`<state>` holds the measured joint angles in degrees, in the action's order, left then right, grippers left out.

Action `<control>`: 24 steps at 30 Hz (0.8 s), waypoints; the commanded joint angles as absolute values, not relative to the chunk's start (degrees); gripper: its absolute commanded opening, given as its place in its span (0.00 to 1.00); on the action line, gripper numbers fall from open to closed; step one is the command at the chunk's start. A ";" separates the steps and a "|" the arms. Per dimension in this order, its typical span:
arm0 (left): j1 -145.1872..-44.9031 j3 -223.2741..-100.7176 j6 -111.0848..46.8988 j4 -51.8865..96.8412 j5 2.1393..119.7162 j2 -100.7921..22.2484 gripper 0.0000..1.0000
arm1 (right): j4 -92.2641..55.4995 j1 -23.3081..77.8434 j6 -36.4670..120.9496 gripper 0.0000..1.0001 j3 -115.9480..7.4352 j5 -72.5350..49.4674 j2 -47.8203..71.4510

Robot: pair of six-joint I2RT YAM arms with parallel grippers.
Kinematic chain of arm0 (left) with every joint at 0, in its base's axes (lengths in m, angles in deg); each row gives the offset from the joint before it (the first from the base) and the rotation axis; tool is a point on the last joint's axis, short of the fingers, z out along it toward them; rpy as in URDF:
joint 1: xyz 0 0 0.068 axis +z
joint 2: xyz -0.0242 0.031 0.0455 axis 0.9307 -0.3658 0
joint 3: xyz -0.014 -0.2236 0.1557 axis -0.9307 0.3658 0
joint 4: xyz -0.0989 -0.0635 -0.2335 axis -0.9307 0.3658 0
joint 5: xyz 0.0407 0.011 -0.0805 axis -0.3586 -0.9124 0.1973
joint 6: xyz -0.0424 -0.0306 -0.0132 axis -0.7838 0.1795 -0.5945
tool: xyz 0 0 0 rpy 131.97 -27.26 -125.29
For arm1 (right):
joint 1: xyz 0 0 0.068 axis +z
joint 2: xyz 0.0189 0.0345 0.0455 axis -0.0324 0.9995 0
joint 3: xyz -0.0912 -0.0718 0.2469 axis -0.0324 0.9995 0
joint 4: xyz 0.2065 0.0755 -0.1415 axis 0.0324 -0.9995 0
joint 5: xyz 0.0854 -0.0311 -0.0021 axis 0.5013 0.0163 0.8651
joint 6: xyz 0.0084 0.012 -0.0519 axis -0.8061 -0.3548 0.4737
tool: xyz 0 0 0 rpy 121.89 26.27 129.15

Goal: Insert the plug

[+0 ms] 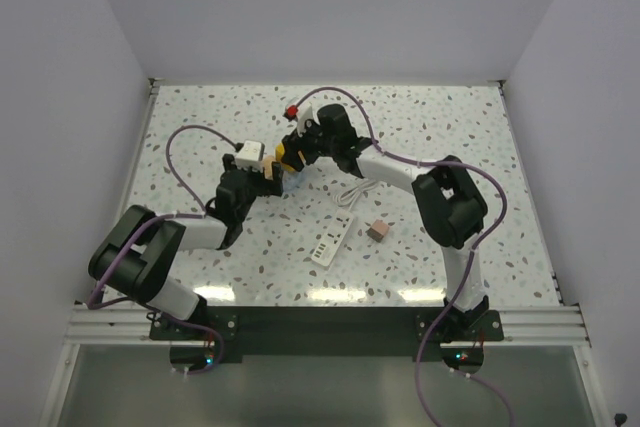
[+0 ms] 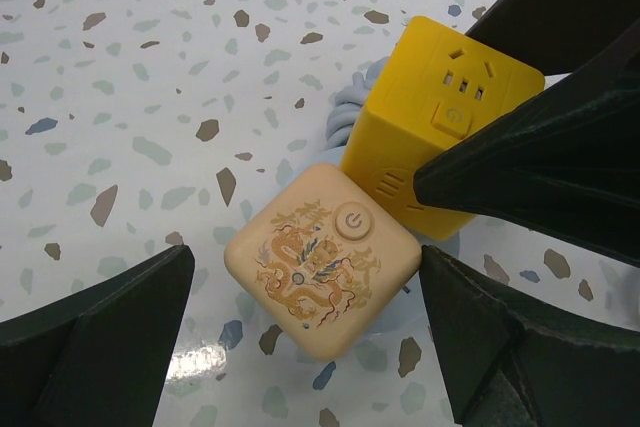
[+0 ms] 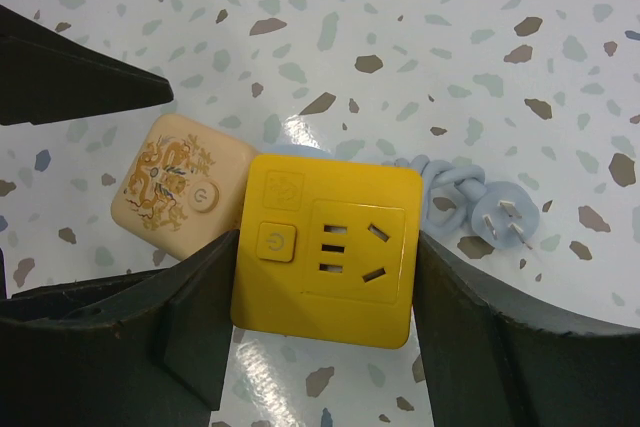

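Note:
The dusty-pink cube (image 1: 377,230) lies on the table right of centre, beside a white power strip (image 1: 330,243) with a thin white cord. It is out of both wrist views. My right gripper (image 1: 300,152) (image 3: 325,287) is shut on a yellow socket cube (image 3: 330,247), one finger on each side. The yellow cube also shows in the left wrist view (image 2: 440,127). A peach cube with a dragon print (image 2: 320,257) (image 3: 180,187) sits against it. My left gripper (image 1: 268,179) (image 2: 308,287) is open around the peach cube, left finger apart from it.
A pale blue coiled cord with a three-pin plug (image 3: 505,217) lies just right of the yellow cube. White walls stand on three sides of the speckled table (image 1: 450,137). The arms' purple cables arc over the table.

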<state>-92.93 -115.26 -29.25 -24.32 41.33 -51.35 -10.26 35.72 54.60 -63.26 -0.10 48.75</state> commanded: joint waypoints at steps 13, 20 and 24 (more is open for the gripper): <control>-92.36 -117.69 -27.37 -25.78 39.57 -51.67 1.00 | -13.92 35.76 54.06 0.00 -60.45 -1.42 44.29; -92.36 -118.04 -26.58 -25.87 40.88 -52.11 1.00 | -13.31 35.76 54.94 0.00 -60.89 -1.42 45.60; -92.36 -118.22 -25.88 -26.04 42.47 -52.46 1.00 | -12.69 35.76 55.29 0.00 -61.59 -0.89 46.57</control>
